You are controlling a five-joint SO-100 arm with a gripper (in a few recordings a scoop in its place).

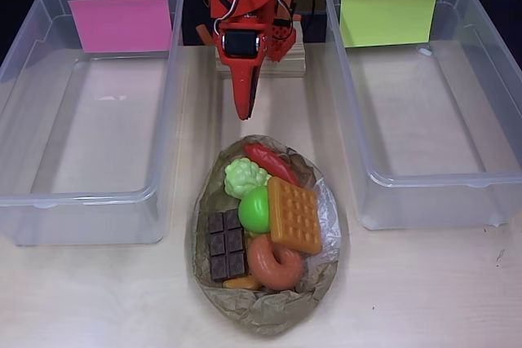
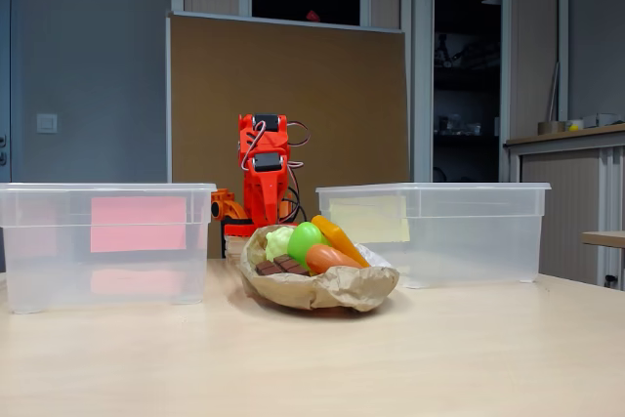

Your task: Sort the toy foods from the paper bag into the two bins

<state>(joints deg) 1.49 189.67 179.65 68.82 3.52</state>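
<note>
We look across a pale wood-grain table [image 1: 424, 299] in an office, with a brown pinboard [image 2: 288, 95] behind the arm. Nothing is sorted yet, as far as we can judge: the bin with the pink label [image 1: 86, 193] and the bin with the yellow-green label [image 1: 489, 160] both stand empty, clear and smooth-walled, and every toy food we can see lies in the paper bag [image 1: 269, 311] between them. The bag is crumpled brown paper, pressed into a shallow oval nest. In it we make out a ribbed red chili [image 1: 271, 162], knobbly pale-green grapes [image 1: 242, 178], a smooth green ball [image 1: 254, 209], a gridded orange waffle [image 1: 294, 215], a segmented dark chocolate bar [image 1: 226, 244] and a glossy brown donut [image 1: 276, 263]; an orange sliver at the donut's edge is perhaps the croissant, though most of it is hidden. The orange gripper [image 1: 245, 113] hangs just behind the bag, apart from it, its fingers seemingly pressed together on nothing. All the sorting is left.
</note>
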